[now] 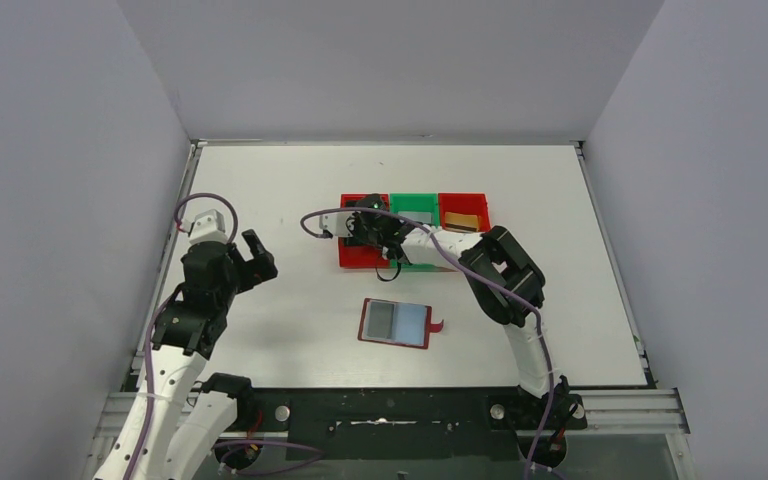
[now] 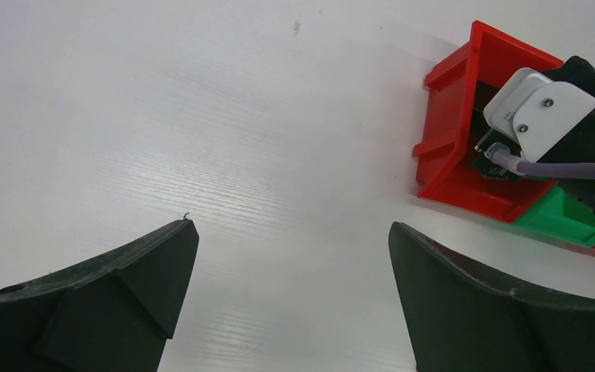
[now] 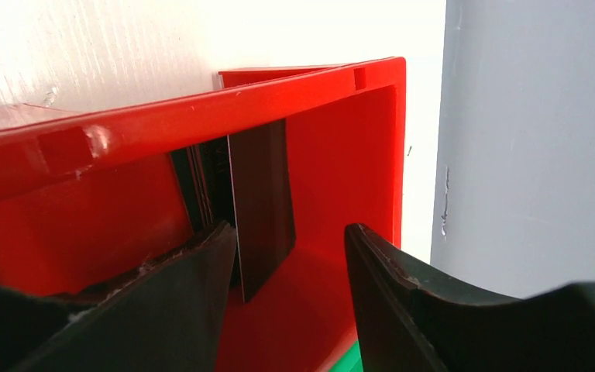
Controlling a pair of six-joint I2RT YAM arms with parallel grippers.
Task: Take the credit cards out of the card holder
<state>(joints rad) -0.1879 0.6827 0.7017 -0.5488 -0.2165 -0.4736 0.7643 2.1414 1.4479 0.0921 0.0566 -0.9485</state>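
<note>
While the left arm is hanging over the bare left part of the tabletop, the left claw is gaping wide, holding nothing and touching nothing. Further right, between the two arms and toward their bases, the card holder is lying open and flat. Its long axis is running left to right and its small red clasp tab is pointing right. Whether its bluish-grey sleeves are hiding more credit cards is impossible to tell from above. Beyond it, the right arm is reaching into the leftmost red bin of a row, with a green bin and a second red bin sitting to its right. Inside that leftmost bin a dark card is standing on edge and leaning toward the wall beside other dark cards. The right claw is standing about half open. The card's lower part is showing close beside one finger, while the other finger is standing clear of it, so the card is likely no longer gripped. For the next fetch, the holder is lying on the near side of the right claw, and the right claw is looking nearer to it than the left one.
</note>
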